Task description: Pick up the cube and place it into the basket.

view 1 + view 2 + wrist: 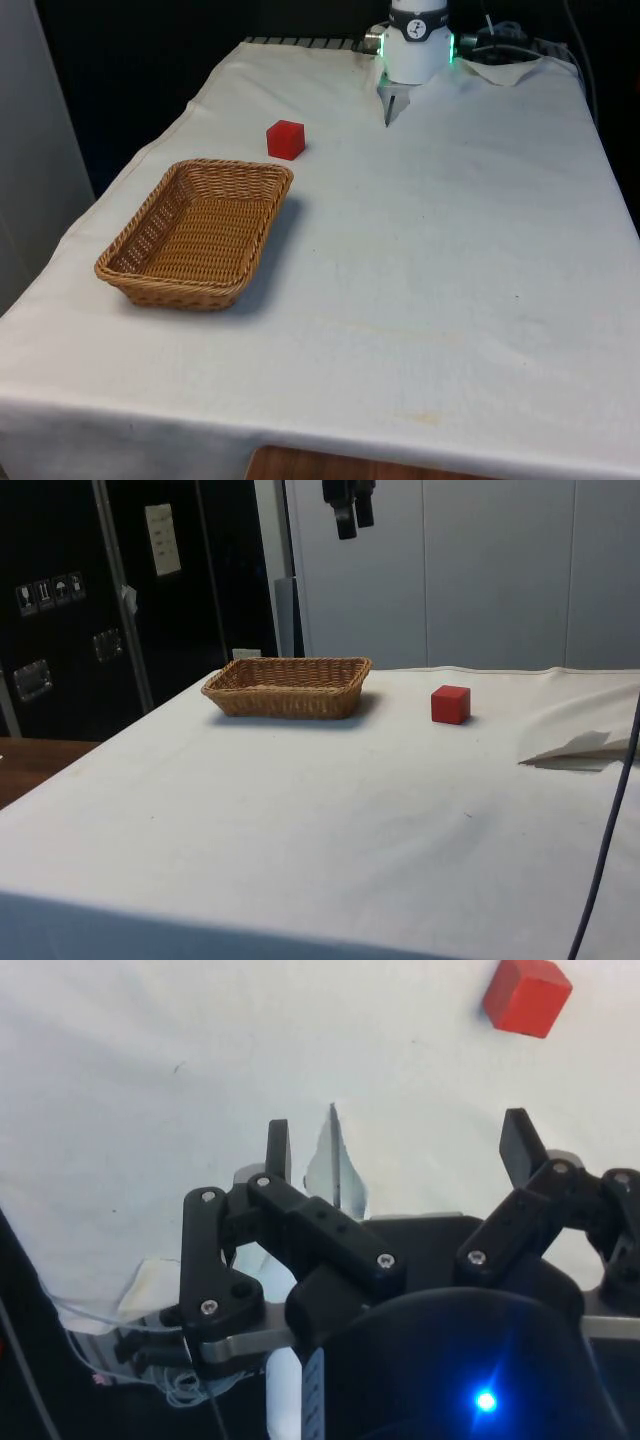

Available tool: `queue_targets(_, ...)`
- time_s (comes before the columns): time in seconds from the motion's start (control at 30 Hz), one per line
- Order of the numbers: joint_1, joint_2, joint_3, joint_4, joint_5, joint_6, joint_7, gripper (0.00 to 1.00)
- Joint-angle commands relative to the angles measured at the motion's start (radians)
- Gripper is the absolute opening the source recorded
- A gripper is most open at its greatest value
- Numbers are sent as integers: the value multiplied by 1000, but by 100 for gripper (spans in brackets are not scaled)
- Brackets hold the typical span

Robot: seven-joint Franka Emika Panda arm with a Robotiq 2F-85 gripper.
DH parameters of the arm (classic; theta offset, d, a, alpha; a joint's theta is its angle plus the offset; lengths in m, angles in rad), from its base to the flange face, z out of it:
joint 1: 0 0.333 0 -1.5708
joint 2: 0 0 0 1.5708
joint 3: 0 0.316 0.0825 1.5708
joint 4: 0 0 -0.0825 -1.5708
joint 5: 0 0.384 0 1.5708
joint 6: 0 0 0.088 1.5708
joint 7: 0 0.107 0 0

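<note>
We are holding our pincer [395, 1150] high above the table [450, 250], its fingers spread wide and gripping nothing, since the grasp has not begun. The red cube [286, 139] is sitting on the cloth just beyond the empty wicker basket [262, 172], apart from it, leaving room to descend.

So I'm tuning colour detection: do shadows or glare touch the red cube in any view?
Front view: cube evenly lit, with a faint shadow at its base. Side view: cube throws a small soft shadow on the cloth. Wrist view: cube bright, no glare, beyond the open claw.
</note>
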Motion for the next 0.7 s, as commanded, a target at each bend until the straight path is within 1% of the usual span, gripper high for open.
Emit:
queue_targets(0.0,0,-4,-3,-5,-4,1,0,100)
queue_targets(0.03,-6,-18,-6,-24,-19,18,2,100)
queue_targets(0.17,-10,-37,-22,-52,-39,28,0,100)
queue_targets(0.3,-12,-55,-39,-76,-58,35,-2,100)
queue_targets(0.33,-8,-46,-39,-65,-50,21,-2,100)
queue_targets(0.37,-13,-58,-42,-80,-62,36,-2,100)
queue_targets(0.4,-13,-58,-42,-80,-62,36,-2,100)
queue_targets(0.43,-15,-65,-50,-90,-70,39,-4,100)
queue_targets(0.53,-18,-75,-62,-104,-82,44,-8,100)
queue_targets(0.6,-18,-81,-71,-113,-90,48,-10,100)
queue_targets(0.63,-20,-88,-80,-123,-97,52,-14,100)
queue_targets(0.67,-15,-79,-81,-113,-91,39,-12,100)
